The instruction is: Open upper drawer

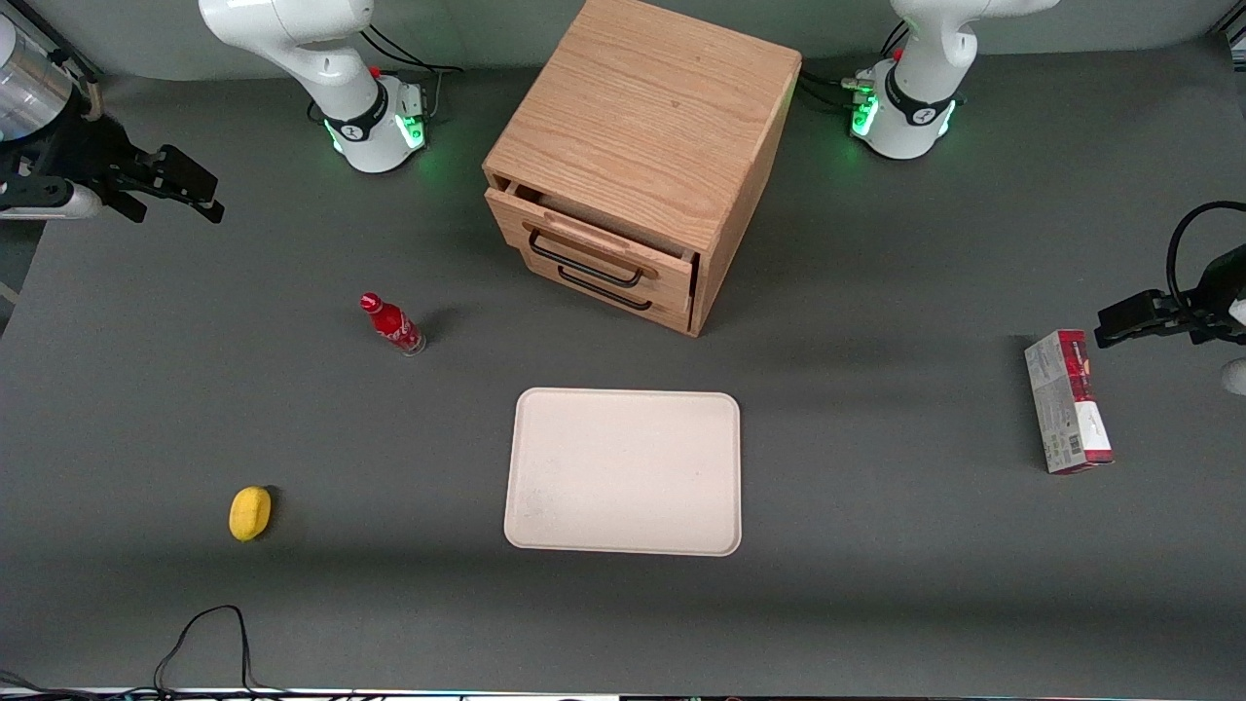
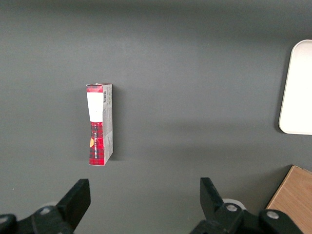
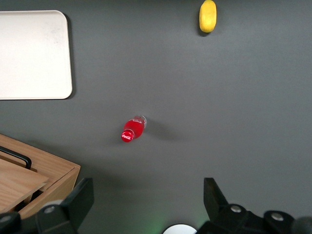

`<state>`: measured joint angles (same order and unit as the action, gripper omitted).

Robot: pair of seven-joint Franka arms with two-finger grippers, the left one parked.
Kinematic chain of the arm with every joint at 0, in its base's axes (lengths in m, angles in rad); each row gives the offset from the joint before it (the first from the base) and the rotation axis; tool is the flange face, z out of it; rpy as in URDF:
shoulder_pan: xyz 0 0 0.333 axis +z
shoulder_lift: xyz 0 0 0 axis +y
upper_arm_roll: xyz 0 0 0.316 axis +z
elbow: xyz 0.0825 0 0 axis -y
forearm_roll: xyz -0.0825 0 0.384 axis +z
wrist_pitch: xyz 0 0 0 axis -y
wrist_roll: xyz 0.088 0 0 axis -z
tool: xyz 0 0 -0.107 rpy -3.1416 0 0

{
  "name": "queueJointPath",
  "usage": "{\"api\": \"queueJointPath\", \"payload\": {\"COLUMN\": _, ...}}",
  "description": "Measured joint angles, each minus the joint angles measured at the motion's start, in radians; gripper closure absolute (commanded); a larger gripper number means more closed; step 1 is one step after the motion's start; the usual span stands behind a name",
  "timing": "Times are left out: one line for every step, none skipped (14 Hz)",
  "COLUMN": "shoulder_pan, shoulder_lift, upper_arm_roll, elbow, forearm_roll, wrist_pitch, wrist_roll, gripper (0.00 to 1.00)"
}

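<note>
While the upper drawer (image 1: 592,255) sits ajar, the tool (image 1: 185,190) hangs spread, high above table.

Light-oak upper drawer (image 1: 584,239) — black handle (image 1: 584,265) (wire)

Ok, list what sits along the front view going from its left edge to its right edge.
Tool raised at the working arm's end, open → lemon → red bottle → upper drawer, slightly open → red and white box.

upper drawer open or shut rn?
Slightly open: the upper drawer front juts past the cabinet, a dark gap showing above it. The hand, open, is well away.
</note>
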<state>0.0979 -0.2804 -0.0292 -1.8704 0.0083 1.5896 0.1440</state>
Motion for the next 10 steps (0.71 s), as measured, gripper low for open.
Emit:
{"api": "queueJointPath", "payload": {"shoulder_pan": 0.0, "shoulder_lift": 0.002, "upper_arm_roll": 0.0, "elbow": 0.0, "forearm_roll": 0.0, "wrist_pitch": 0.0, "wrist_roll": 0.0, "gripper": 0.0}}
{"api": "queueJointPath", "payload": {"shoulder_pan": 0.0, "shoulder_lift": 0.006, "upper_arm_roll": 0.0, "elbow": 0.0, "forearm_roll": 0.0, "wrist_pitch": 0.001, "wrist_roll": 0.0, "gripper": 0.0}}
{"api": "queueJointPath", "payload": {"shoulder_pan": 0.001, "shoulder_lift": 0.013, "upper_arm_roll": 0.001, "elbow": 0.002, "forearm_roll": 0.0, "wrist_pitch": 0.003, "wrist_roll": 0.0, "gripper": 0.0}}
{"api": "queueJointPath", "payload": {"shoulder_pan": 0.003, "shoulder_lift": 0.028, "upper_arm_roll": 0.006, "elbow": 0.012, "forearm_roll": 0.0, "wrist_pitch": 0.005, "wrist_roll": 0.0, "gripper": 0.0}}
{"api": "queueJointPath", "payload": {"shoulder_pan": 0.004, "shoulder_lift": 0.055, "upper_arm_roll": 0.025, "elbow": 0.035, "forearm_roll": 0.002, "wrist_pitch": 0.01, "wrist_roll": -0.001, "gripper": 0.0}}
{"api": "queueJointPath", "payload": {"shoulder_pan": 0.006, "shoulder_lift": 0.097, "upper_arm_roll": 0.067, "elbow": 0.073, "forearm_roll": 0.003, "wrist_pitch": 0.016, "wrist_roll": -0.002, "gripper": 0.0}}
{"api": "queueJointPath", "payload": {"shoulder_pan": 0.008, "shoulder_lift": 0.149, "upper_arm_roll": 0.127, "elbow": 0.122, "forearm_roll": 0.004, "wrist_pitch": 0.02, "wrist_roll": -0.002, "gripper": 0.0}}
{"api": "queueJointPath", "payload": {"shoulder_pan": 0.011, "shoulder_lift": 0.206, "upper_arm_roll": 0.2, "elbow": 0.178, "forearm_roll": 0.005, "wrist_pitch": 0.02, "wrist_roll": -0.002, "gripper": 0.0}}
{"api": "queueJointPath", "payload": {"shoulder_pan": 0.014, "shoulder_lift": 0.264, "upper_arm_roll": 0.279, "elbow": 0.231, "forearm_roll": 0.005, "wrist_pitch": 0.02, "wrist_roll": -0.002, "gripper": 0.0}}
{"api": "queueJointPath", "payload": {"shoulder_pan": 0.017, "shoulder_lift": 0.314, "upper_arm_roll": 0.351, "elbow": 0.274, "forearm_roll": 0.005, "wrist_pitch": 0.02, "wrist_roll": -0.001, "gripper": 0.0}}
